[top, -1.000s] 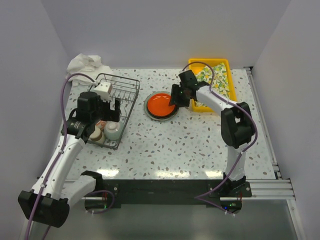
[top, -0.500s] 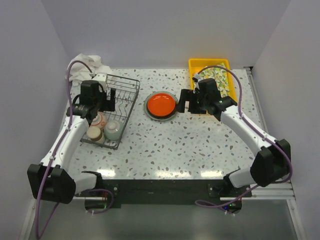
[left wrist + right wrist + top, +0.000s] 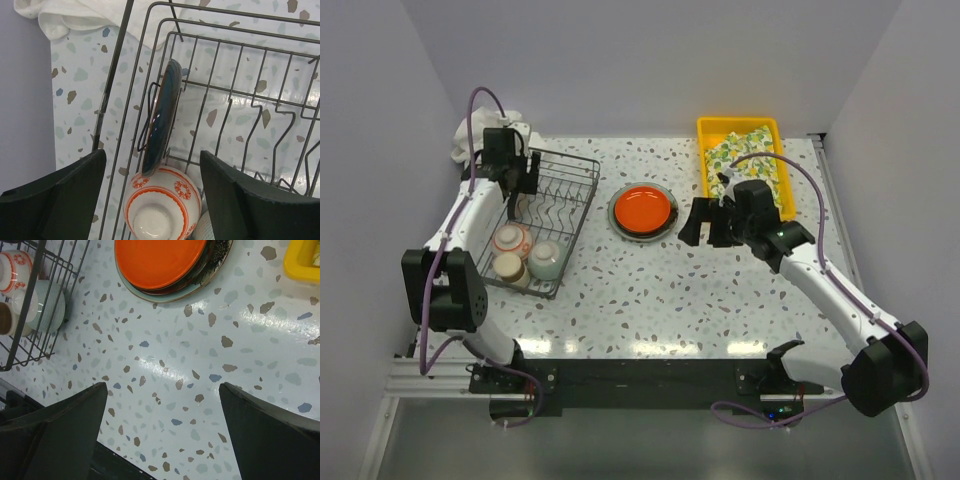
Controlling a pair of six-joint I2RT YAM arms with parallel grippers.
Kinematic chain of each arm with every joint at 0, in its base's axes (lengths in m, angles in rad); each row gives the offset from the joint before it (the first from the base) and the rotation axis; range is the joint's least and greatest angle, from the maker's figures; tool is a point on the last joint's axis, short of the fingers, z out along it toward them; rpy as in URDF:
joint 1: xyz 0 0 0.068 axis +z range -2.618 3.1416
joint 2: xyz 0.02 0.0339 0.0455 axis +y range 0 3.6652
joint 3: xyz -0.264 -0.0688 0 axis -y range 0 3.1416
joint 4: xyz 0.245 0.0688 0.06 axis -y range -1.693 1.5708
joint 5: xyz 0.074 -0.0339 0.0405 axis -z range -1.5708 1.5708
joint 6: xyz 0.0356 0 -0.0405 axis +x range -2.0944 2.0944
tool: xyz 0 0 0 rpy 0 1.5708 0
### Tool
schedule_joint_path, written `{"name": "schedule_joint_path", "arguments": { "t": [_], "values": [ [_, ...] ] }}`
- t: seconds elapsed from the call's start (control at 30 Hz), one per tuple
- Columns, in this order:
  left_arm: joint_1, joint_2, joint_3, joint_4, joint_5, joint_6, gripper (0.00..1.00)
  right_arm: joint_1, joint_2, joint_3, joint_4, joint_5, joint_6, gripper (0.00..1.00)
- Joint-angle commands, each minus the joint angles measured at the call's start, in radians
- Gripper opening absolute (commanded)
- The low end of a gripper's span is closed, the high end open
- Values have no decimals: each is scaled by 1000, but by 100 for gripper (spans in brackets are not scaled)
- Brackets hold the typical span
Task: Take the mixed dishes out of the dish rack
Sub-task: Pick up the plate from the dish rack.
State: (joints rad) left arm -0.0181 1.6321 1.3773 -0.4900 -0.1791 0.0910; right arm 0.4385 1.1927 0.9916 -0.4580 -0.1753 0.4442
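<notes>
The rack (image 3: 540, 213) lies by the left edge, its long axis running near to far. It holds one teal plate (image 3: 162, 112) standing on edge, two upturned bowls (image 3: 162, 210) and one cup (image 3: 545, 260). A stack of three plates (image 3: 642, 210), orange on top, sits mid-worktop. The left gripper (image 3: 152, 160) hangs spread over the plate; the right gripper (image 3: 162, 390) hangs spread, holding nothing, beside the stack.
</notes>
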Motion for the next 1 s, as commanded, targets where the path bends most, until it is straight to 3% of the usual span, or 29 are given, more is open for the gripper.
{"name": "schedule_joint_path", "arguments": {
  "t": [0.0, 0.57, 0.83, 0.97],
  "values": [
    [18, 51, 80, -19, 56, 27, 77, 5, -41, -24, 65, -10, -15, 98],
    [93, 209, 190, -68, 141, 38, 41, 5, -16, -30, 71, 3, -4, 98],
    [119, 245, 223, -111, 263, 44, 30, 3, 5, -19, 65, 3, -2, 98],
    [130, 253, 233, -131, 302, 38, 29, 5, 10, -11, 64, 0, -4, 98]
  ]
}}
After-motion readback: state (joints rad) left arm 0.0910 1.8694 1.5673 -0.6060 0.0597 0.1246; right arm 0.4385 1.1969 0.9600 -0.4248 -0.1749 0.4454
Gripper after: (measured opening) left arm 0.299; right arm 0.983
